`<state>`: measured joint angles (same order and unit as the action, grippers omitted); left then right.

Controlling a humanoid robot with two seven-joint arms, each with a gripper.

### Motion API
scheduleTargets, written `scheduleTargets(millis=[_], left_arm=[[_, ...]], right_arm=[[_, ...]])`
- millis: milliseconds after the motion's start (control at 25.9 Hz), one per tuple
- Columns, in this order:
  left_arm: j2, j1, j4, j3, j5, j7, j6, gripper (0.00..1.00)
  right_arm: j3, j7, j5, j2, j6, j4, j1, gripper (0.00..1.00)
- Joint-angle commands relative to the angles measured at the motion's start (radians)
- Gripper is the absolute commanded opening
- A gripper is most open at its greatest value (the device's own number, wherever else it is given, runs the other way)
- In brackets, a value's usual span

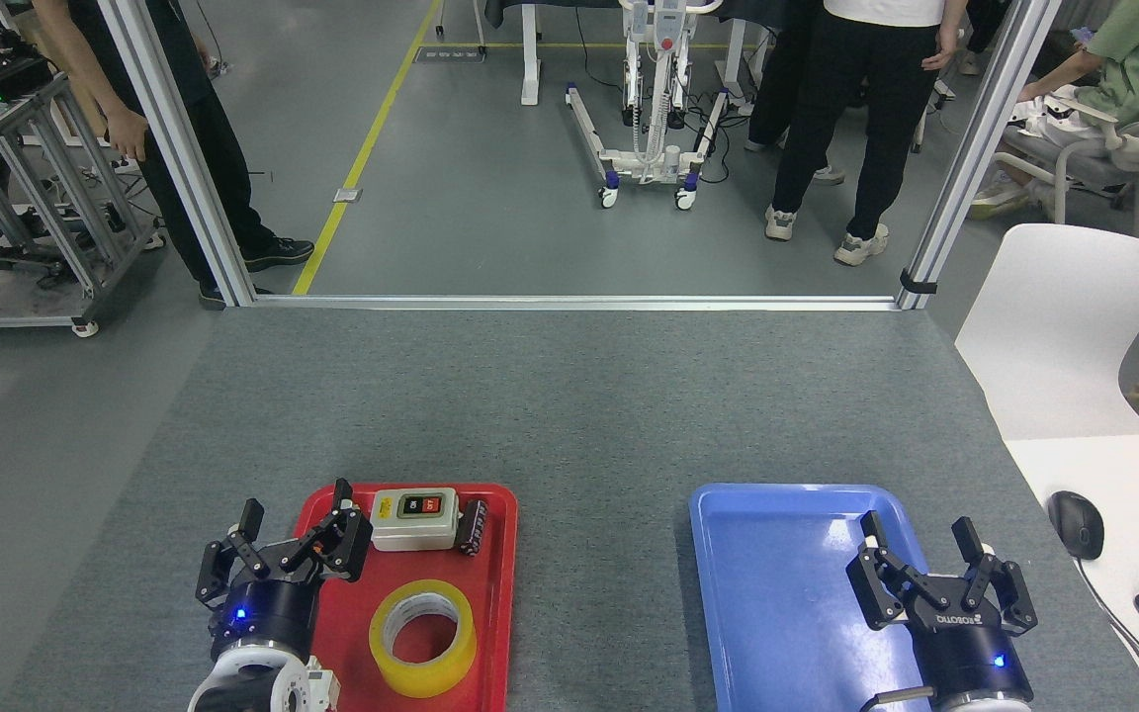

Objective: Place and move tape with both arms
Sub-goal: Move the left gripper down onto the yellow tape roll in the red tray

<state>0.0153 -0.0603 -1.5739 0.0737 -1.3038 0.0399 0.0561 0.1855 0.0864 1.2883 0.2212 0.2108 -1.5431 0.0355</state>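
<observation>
Tape (423,637): lies flat in the red tray (500,613), its round hole facing straight up; being a ring, it shows no long axis.
Tape position: just right of the left gripper (295,517) and nearer the robot than its fingertips, not touching it.
Left gripper: fingers spread wide, holding nothing, at the red tray's left edge.
Right gripper (921,532): fingers splayed apart, empty, over the right side of the blue tray (757,593).
Beyond the tape: a pale switch box (415,518) and a small dark roller (474,527), right of the left gripper's fingertips.
Surface: grey table (569,396).
</observation>
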Motion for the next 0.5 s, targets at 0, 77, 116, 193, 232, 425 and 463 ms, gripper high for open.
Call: scheduleTargets(millis=[0,77,116,193,232,425,463], left_arm=[[0.000,0.000,0.000,0.000,0.000,0.000,0.001,0.99],[0.000,-0.001,0.000,0.000,-0.002,0.000,0.001,0.99],[0.000,0.000,0.000,0.000,-0.002,0.000,0.002,0.99],[0.000,0.000,-0.002,0.000,0.000,0.000,0.002,0.99],[0.000,0.000,-0.002,0.000,0.000,0.000,0.002,0.99],[-0.003,0.003,-0.006,0.000,-0.002,0.000,-0.002,0.99],[-0.003,0.003,-0.015,0.000,-0.002,0.000,-0.002,0.99]], right_arm=[[-0.001,-0.004,0.006,-0.006,0.001,0.000,0.000,1.00],[-0.001,-0.004,0.011,-0.006,-0.001,0.000,-0.002,1.00],[-0.003,-0.005,0.013,-0.006,-0.001,0.001,-0.002,1.00],[-0.003,-0.007,0.023,-0.008,-0.001,0.001,-0.002,1.00],[-0.004,-0.008,0.034,-0.008,-0.002,0.001,-0.002,1.00],[-0.026,-0.020,0.097,-0.014,-0.022,0.003,-0.002,1.00],[-0.031,-0.022,0.115,-0.014,-0.030,0.003,-0.002,1.00]])
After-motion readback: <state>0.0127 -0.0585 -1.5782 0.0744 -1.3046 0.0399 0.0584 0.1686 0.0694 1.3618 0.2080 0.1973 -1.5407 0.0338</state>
